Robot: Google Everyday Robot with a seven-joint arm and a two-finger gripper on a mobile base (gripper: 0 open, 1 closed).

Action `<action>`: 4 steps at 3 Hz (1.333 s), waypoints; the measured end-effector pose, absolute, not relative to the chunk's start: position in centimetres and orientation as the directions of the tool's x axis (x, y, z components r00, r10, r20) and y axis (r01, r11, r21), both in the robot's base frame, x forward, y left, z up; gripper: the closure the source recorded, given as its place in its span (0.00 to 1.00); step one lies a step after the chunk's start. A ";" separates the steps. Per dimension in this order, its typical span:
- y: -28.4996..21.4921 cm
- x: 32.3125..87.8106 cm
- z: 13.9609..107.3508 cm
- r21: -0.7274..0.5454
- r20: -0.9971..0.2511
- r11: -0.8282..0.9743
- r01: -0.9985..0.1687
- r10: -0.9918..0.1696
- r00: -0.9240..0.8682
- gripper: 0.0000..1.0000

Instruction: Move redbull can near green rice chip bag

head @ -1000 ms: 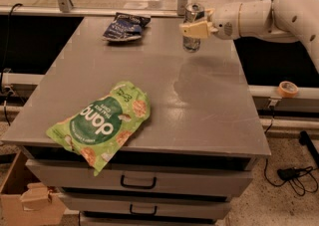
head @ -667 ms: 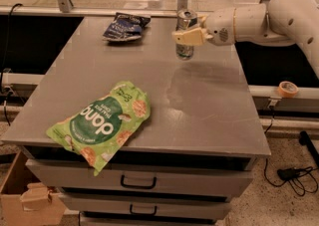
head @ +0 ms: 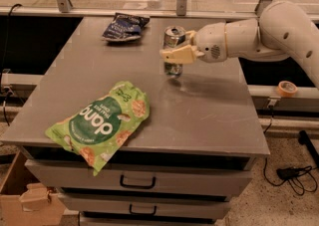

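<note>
The redbull can (head: 174,38) is a slim silver and blue can, upright, held just above the grey table top (head: 209,110) near its middle. My gripper (head: 175,55) comes in from the right on a white arm and is shut on the can's body. The green rice chip bag (head: 101,122) lies flat at the table's front left, its lower end hanging over the front edge. The can is well to the right of and behind the bag.
A dark blue snack bag (head: 123,26) lies at the table's back left. Drawers (head: 137,182) sit under the table front. A tape roll (head: 287,88) rests on a rail at right. A cardboard box (head: 20,200) stands on the floor at left.
My gripper has carried the can from the back right of the table toward the front and left, closer to the green bag.
</note>
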State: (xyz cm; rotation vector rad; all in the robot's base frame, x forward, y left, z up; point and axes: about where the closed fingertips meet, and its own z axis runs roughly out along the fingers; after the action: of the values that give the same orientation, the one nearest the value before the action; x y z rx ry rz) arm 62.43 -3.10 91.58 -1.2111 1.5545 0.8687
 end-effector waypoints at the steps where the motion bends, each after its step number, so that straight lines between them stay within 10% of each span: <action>1: -1.7 59.7 90.6 0.037 -0.959 0.217 -0.975 -0.266 -0.095 1.00; 2: 0.4 57.6 90.8 0.077 -0.968 0.154 -0.985 -0.224 -0.111 1.00; 4: 2.1 55.2 89.3 0.110 -0.967 0.089 -0.990 -0.219 -0.127 0.53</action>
State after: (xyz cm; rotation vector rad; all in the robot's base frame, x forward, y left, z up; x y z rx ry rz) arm 55.23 2.14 89.33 -1.2565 1.5002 1.1234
